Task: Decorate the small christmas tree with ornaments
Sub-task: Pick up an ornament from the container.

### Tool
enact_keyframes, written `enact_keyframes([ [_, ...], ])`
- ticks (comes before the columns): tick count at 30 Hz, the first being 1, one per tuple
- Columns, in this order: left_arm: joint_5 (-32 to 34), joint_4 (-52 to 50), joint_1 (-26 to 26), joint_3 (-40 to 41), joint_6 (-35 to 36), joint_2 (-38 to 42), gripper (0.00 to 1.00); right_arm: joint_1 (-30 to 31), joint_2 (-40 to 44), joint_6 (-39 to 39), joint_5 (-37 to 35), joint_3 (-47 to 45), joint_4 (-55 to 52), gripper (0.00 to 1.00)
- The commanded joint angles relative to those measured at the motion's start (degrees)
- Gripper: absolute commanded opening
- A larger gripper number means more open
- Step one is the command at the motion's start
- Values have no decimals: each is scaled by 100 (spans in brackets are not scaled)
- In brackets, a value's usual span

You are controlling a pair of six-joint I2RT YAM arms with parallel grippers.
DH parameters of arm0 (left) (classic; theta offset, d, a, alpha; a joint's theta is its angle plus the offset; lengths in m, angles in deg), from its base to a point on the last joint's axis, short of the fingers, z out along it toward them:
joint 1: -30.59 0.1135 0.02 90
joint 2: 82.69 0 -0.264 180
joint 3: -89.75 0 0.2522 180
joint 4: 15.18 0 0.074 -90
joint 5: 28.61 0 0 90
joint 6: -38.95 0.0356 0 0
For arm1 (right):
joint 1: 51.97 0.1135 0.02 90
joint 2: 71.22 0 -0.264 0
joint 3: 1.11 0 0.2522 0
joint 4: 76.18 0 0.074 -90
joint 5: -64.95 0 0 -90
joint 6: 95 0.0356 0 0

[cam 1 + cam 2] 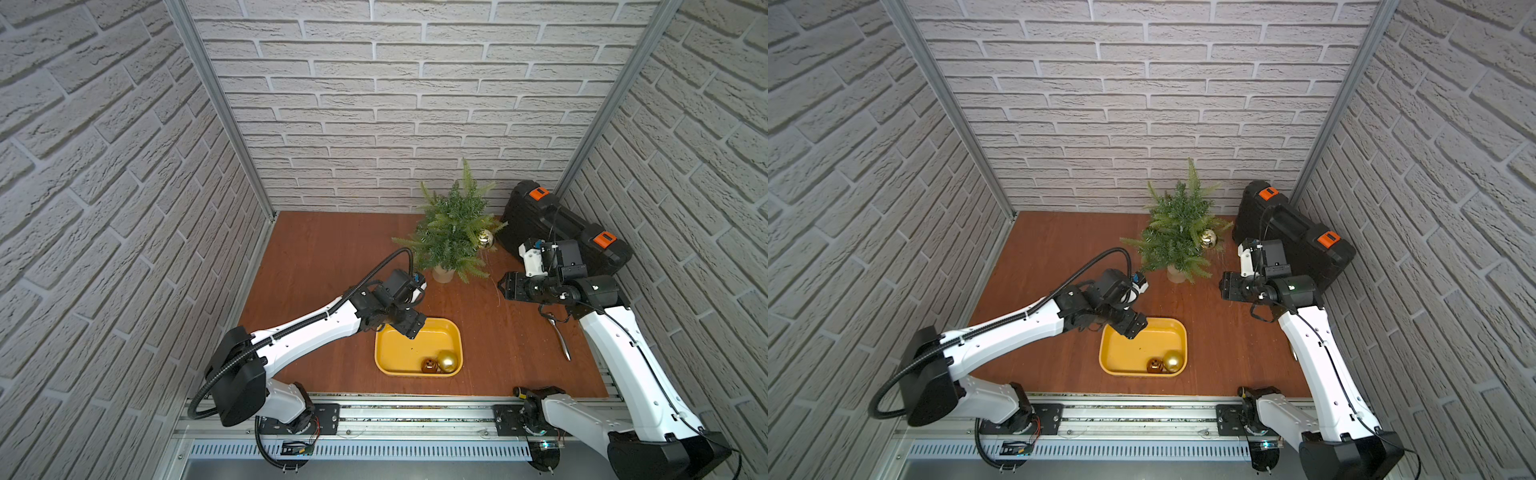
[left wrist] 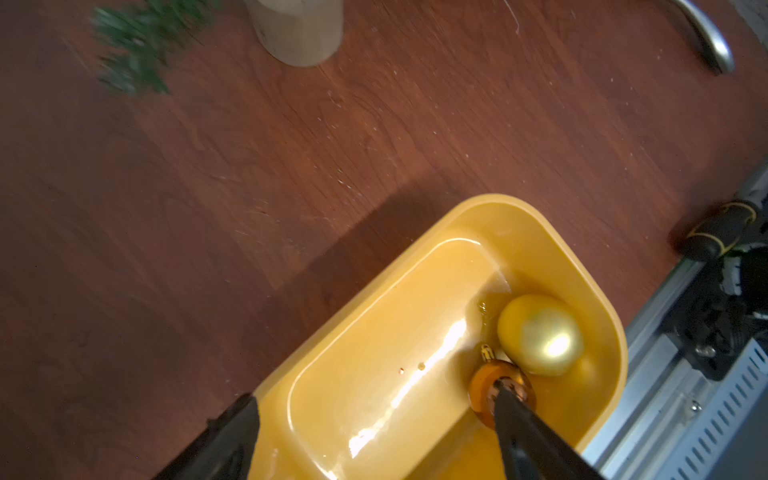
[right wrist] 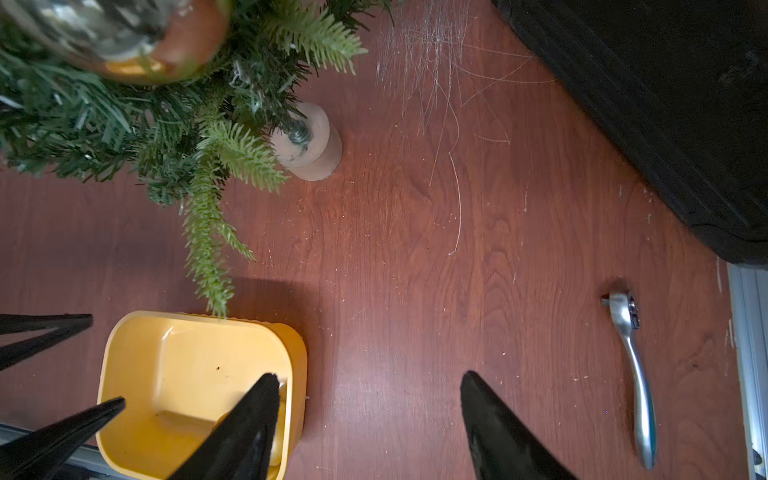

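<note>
The small christmas tree (image 1: 453, 224) (image 1: 1179, 226) stands in its cream pot (image 3: 311, 145) at the back of the table. A shiny pale-gold ornament (image 1: 485, 238) (image 1: 1207, 238) hangs on its right side. A matte gold ball (image 1: 447, 360) (image 2: 540, 332) and a smaller amber ball (image 1: 429, 365) (image 2: 482, 386) lie in the near right corner of a yellow tray (image 1: 460, 340) (image 2: 582, 257). My left gripper (image 1: 412, 330) (image 2: 374, 403) hovers open over the tray's far left corner, holding nothing. My right gripper (image 1: 505, 286) (image 3: 370, 378) is open and empty over bare table, right of the tree.
A black tool case (image 1: 552, 224) leans in the back right corner. A metal ratchet handle (image 1: 561, 338) (image 3: 636, 374) lies on the table under my right arm. A black and yellow screwdriver handle (image 1: 519, 391) sits at the table's front edge. Brick walls close three sides.
</note>
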Motion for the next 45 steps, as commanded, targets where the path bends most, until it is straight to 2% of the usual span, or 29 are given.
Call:
enact_keyframes([
  [1,-352,68,-284,-258,-212,-329,87,-47,98,-1,105,-115,298,70],
  [11,-559,-46,-1091,-1107,-500,-1848,86,-72,168,-92,200,-233,295,69],
  [20,-247,-689,-1278,-1684,-559,-2663,85,-82,256,-156,185,-197,200,70],
  [27,332,-1253,-1234,-1710,-458,-2687,86,-89,195,-152,221,-162,219,69],
  [34,614,-1262,-819,-1263,-465,-2331,84,-86,173,-149,232,-110,214,69],
  [45,289,-926,-478,-872,-396,-2021,76,-91,151,-136,274,-58,207,69],
])
